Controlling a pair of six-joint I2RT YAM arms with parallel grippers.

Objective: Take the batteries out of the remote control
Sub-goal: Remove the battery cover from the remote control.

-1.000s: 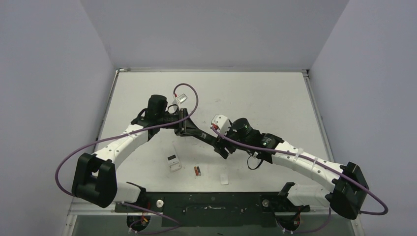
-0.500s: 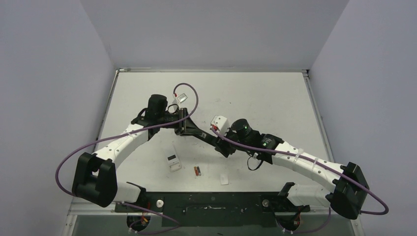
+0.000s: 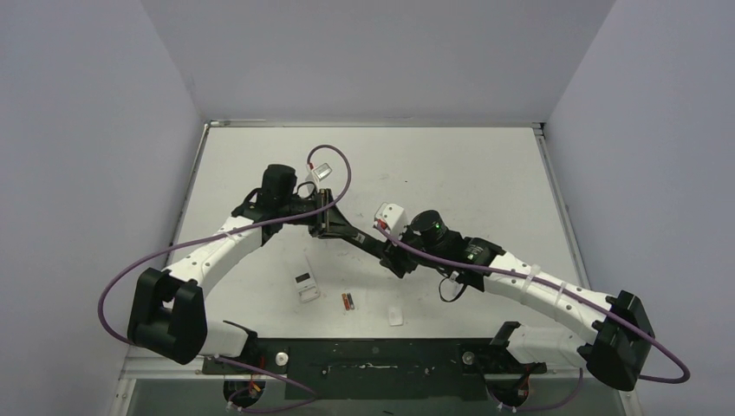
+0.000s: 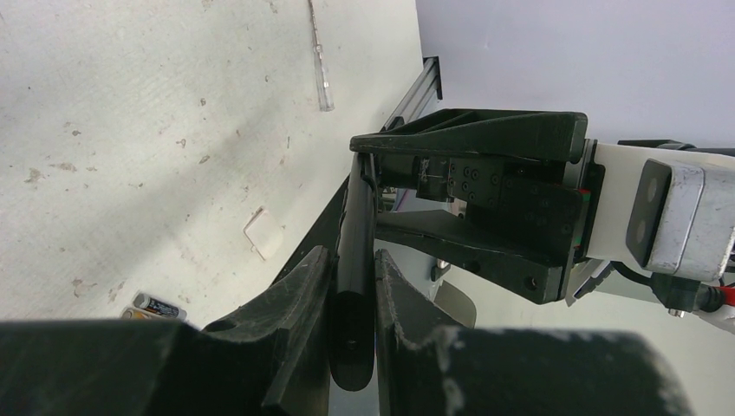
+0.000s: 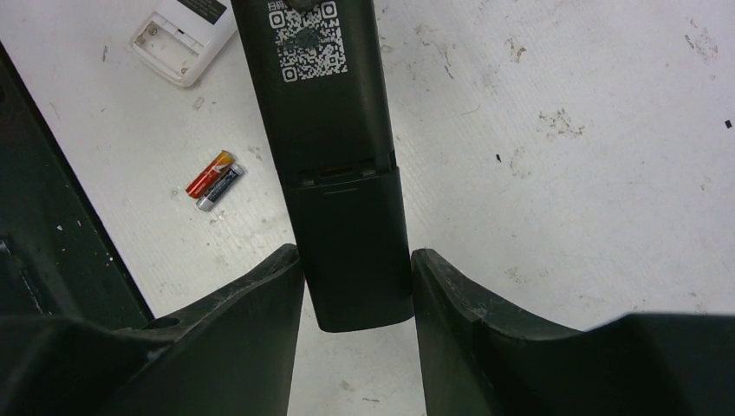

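From the left, the left gripper [image 3: 324, 220] is raised over the middle of the table [image 3: 485, 173], clenched on one end of the black remote [image 3: 362, 243]. In its wrist view the fingers [image 4: 303, 286] press both flat faces of the remote, which is seen edge-on. The remote slants down to the right, held in the air between the two arms. At its other end the right gripper [image 3: 395, 262] grasps it. In the right wrist view both fingers [image 5: 260, 303] sit against the long sides of the remote's cover [image 5: 351, 251]. A thin reddish strip shows in the seam just above that cover, and a QR label lies further up the back. Below the held remote, a white remote [image 3: 306, 286] lies on the table near the front edge, its back up and its battery bay uncovered. Just right of it two batteries [image 3: 347, 302] lie side by side, touching, one red-orange and one dark. Further right and apart from them lies a small white piece [image 3: 395, 315]. Whether any cells are inside the black remote cannot be told
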